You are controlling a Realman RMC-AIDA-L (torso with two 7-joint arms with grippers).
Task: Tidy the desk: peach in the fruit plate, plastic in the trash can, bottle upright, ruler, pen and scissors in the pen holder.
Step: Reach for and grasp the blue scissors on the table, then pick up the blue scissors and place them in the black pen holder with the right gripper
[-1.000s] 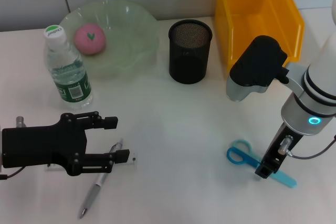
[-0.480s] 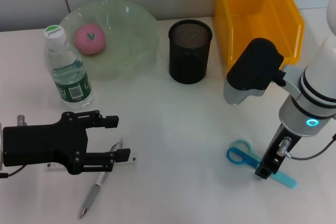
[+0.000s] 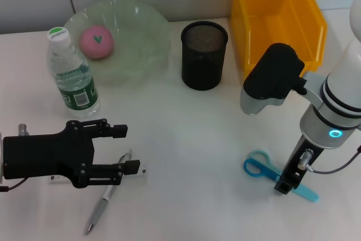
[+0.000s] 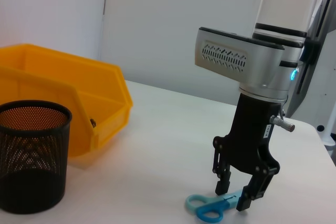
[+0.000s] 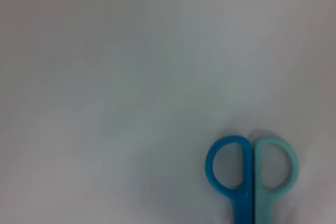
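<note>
Head view, status: peach in fruit plate, bottle upright, upper left. Pending: pen lower left beside idle left gripper, fingers apart; scissors lower right, straddled by right gripper, fingers apart. Pen holder empty.

Pen holder: black metal mesh, matt. Scissors: smooth plastic handles (blue). Bin: glossy yellow plastic.
</note>
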